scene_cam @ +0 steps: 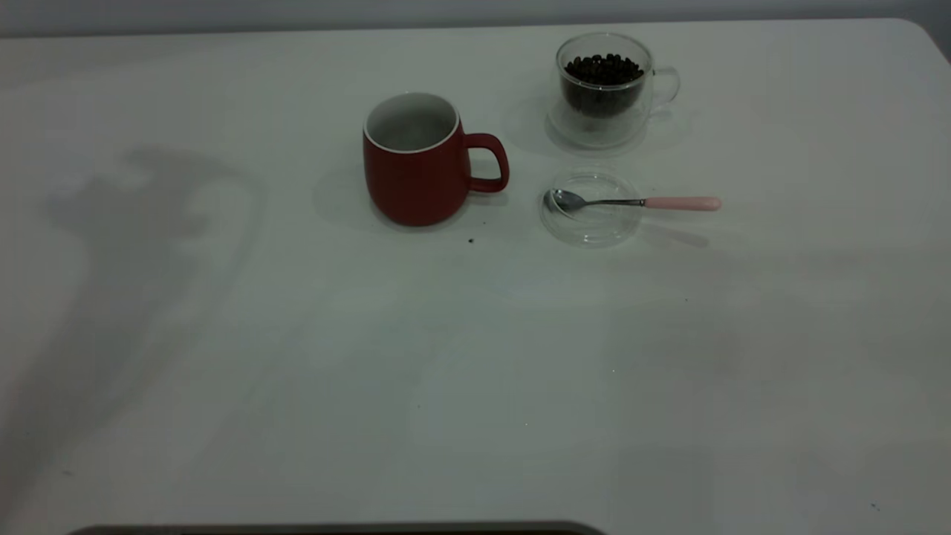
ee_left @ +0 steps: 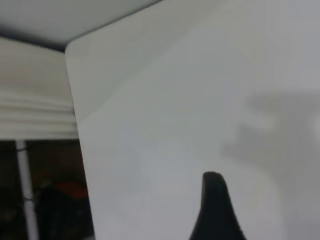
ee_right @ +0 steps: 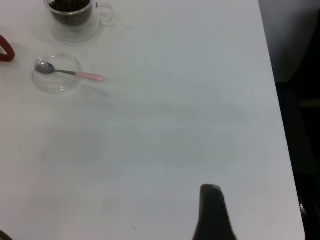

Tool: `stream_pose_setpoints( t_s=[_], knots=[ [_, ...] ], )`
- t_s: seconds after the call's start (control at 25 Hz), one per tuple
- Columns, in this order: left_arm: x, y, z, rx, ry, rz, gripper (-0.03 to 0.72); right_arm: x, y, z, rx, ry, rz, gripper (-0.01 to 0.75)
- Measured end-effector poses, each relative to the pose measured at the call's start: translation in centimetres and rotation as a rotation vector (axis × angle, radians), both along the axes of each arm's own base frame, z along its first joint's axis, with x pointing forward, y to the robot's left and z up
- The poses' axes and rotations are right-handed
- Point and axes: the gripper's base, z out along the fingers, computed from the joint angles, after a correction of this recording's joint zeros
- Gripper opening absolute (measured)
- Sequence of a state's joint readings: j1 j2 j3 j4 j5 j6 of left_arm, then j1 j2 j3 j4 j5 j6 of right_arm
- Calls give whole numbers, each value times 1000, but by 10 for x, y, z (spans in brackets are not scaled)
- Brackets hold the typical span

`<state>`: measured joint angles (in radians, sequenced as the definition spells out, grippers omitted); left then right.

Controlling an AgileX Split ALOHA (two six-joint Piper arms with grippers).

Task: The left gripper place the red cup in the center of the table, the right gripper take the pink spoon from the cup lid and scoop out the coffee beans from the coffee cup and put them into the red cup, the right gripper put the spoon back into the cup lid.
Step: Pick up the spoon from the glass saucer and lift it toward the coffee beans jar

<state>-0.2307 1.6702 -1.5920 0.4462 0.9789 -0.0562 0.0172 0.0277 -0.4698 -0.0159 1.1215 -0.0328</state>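
Your right end effector (ee_right: 212, 212), its grip state not discernible, hangs lower right in its wrist view, nearer than the left to the pink-handled metal spoon (scene_cam: 631, 202), lying bowl-left, handle-right across the clear glass cup lid (scene_cam: 591, 223), right of the red ceramic cup (scene_cam: 416, 160).

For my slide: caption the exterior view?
Red ceramic mug beside bean-filled glass cup; pink-handled spoon across clear lid.

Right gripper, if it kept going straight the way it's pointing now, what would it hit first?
Probably nothing: ahead of the right gripper's finger lies bare table. The pink spoon on its cup lid and the coffee cup sit off to one side, though depth is unclear.
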Motion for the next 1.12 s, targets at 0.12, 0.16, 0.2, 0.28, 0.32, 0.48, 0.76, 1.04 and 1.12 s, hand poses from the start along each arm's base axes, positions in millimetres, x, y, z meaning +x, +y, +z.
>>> stream_pose_setpoints(
  t_s=[0.12, 0.16, 0.2, 0.28, 0.32, 0.48, 0.76, 1.04, 1.12],
  knots=[
    [-31, 15, 33, -36, -21, 18, 588, 0, 0, 0, 0, 0, 0, 560],
    [-43, 20, 43, -48, -27, 31, 588, 0, 0, 0, 0, 0, 0, 560],
    [-52, 24, 51, -57, -34, 41, 588, 0, 0, 0, 0, 0, 0, 560],
    [-74, 29, 68, -75, -52, 47, 588, 0, 0, 0, 0, 0, 0, 560],
    [-83, 30, 74, -85, -62, 47, 588, 0, 0, 0, 0, 0, 0, 560],
    [-118, 34, 101, -124, -153, 39, 588, 0, 0, 0, 0, 0, 0, 560],
    [-181, 41, 130, -184, -288, -9, 588, 0, 0, 0, 0, 0, 0, 560],
    [-276, 51, 104, -264, -364, -51, 588, 0, 0, 0, 0, 1, 0, 560],
    [-298, 50, 84, -297, -353, -84, 588, 0, 0, 0, 0, 1, 0, 560]
  ],
)
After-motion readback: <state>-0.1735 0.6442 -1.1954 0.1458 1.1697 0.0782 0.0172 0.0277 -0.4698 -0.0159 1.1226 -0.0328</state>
